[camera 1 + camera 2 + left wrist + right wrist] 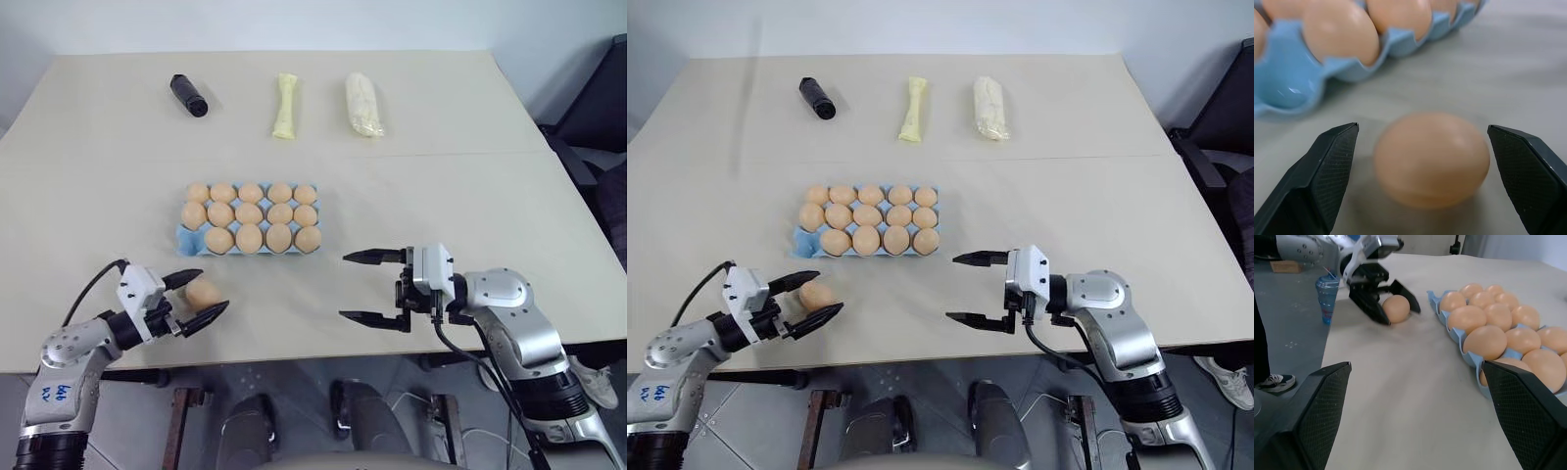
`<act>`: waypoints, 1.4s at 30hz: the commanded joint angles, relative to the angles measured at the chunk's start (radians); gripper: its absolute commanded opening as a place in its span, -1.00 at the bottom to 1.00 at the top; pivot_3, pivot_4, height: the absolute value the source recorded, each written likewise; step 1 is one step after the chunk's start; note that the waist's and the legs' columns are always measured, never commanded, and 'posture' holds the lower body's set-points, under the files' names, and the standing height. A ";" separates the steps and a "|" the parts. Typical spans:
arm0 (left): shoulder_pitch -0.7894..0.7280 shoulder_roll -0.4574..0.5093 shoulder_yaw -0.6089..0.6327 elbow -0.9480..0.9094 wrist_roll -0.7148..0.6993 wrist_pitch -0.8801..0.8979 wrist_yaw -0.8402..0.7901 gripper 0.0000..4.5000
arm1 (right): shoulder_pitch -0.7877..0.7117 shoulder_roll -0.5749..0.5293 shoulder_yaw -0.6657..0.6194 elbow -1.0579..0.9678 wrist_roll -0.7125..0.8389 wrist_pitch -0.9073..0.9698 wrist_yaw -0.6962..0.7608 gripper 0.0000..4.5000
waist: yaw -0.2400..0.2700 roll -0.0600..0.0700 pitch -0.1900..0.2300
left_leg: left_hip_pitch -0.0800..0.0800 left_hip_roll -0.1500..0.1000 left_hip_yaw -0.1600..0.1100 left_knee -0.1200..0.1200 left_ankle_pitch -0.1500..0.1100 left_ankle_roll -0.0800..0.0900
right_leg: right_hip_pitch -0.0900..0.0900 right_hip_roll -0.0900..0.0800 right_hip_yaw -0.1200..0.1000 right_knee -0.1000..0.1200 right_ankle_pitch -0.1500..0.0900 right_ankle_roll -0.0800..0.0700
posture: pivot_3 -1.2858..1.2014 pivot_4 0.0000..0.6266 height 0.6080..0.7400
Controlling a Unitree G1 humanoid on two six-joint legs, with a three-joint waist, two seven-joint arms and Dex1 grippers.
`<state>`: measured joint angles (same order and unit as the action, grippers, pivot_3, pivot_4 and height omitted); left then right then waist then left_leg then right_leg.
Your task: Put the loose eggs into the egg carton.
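While both grippers point(194, 297) point(373, 287) gape, the beige table point(490, 206) carries a blue carton point(186, 238) above grey floor point(1288, 323).

1. I stand at a plain beige table point(470, 211) before a bare pale wall point(294, 24): a test room or lab.
2. Grey tiled floor point(1288, 333), a black chair point(602, 108) at my right.
3. A person's sneaker point(1276, 381) and a blue plastic cup point(1327, 298) on the floor beside the table.
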<state>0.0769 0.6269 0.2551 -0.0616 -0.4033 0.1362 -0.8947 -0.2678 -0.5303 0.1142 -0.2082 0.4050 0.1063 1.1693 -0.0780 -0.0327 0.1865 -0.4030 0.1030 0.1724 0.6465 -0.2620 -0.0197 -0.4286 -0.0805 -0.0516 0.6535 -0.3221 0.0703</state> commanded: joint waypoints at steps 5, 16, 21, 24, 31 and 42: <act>-0.013 -0.005 0.045 -0.042 -0.052 0.001 0.020 0.15 | -0.026 0.022 0.006 -0.029 0.018 0.000 -0.023 1.00 | 0.001 0.000 0.000 | 0.000 0.000 0.000 0.000 0.000 0.000 | 0.000 0.000 0.000 0.000 0.000 0.000 | 0.03 -0.52 1.00; -0.302 -0.042 0.091 0.014 -0.131 0.110 0.178 0.15 | -0.050 0.019 0.006 -0.014 0.011 0.006 -0.039 1.00 | 0.026 0.000 0.000 | 0.000 -0.003 0.001 0.002 0.002 0.002 | 0.001 0.003 0.000 0.001 0.001 0.002 | 0.03 -0.52 1.00; -0.355 -0.038 0.063 0.113 -0.087 0.078 0.159 0.15 | -0.052 0.018 -0.001 -0.022 0.010 0.010 -0.060 1.00 | 0.025 0.000 0.000 | 0.000 -0.003 0.001 0.002 0.002 0.002 | 0.001 0.003 -0.001 0.001 0.002 0.003 | 0.03 -0.52 1.00; -0.349 -0.039 0.055 0.111 -0.085 0.081 0.146 0.45 | -0.045 0.016 -0.002 -0.032 0.010 0.014 -0.074 1.00 | 0.029 0.000 0.000 | -0.001 -0.003 0.001 0.002 0.002 0.002 | 0.000 0.003 -0.001 0.001 0.002 0.003 | 0.03 -0.52 1.00; -0.288 -0.010 0.099 0.066 -0.087 0.071 0.139 0.98 | -0.026 0.008 -0.009 -0.049 0.013 0.016 -0.092 1.00 | 0.027 0.000 0.000 | 0.000 -0.003 0.001 0.002 0.002 0.002 | 0.000 0.003 -0.001 0.001 0.002 0.003 | 0.03 -0.52 1.00; -0.083 0.209 0.135 0.108 -0.079 -0.029 -0.191 0.98 | 0.012 -0.080 -0.099 -0.019 0.033 0.030 -0.077 1.00 | 0.026 0.000 0.000 | 0.000 -0.002 0.001 0.001 0.001 0.001 | 0.000 -0.001 -0.001 0.000 0.001 0.002 | 0.03 -0.52 1.00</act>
<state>-0.0057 0.8224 0.3817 0.0539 -0.4833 0.1434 -1.0489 -0.2618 -0.5929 0.0403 -0.2120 0.4195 0.1365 1.0904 -0.0516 -0.0328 0.1864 -0.4034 0.1015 0.1732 0.6470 -0.2613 -0.0186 -0.4286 -0.0812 -0.0527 0.6530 -0.3209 0.0718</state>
